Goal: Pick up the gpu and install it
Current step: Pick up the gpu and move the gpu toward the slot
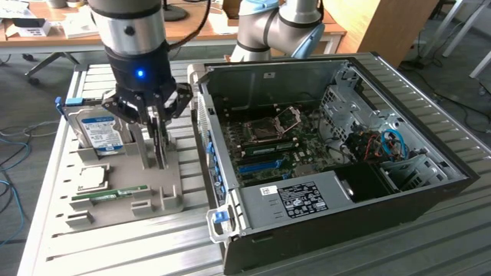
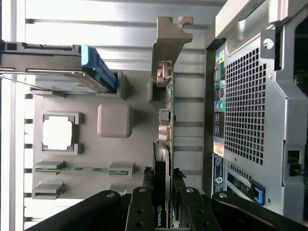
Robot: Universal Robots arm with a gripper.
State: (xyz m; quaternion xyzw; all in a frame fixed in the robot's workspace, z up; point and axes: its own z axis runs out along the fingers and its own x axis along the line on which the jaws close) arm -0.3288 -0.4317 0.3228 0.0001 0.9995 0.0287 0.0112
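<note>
Upright, the gpu (image 1: 158,144) stands over a slatted metal table (image 1: 115,247), desks (image 1: 195,31) behind.

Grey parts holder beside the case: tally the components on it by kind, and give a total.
hard drive: 1
CPU: 1
RAM stick: 1
gpu: 0
Total: 3

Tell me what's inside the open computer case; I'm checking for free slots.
Inside the case: motherboard with an open CPU socket, a blue slot, a labelled power supply, blue cables. Whatever lies under the power supply is covered.
</note>
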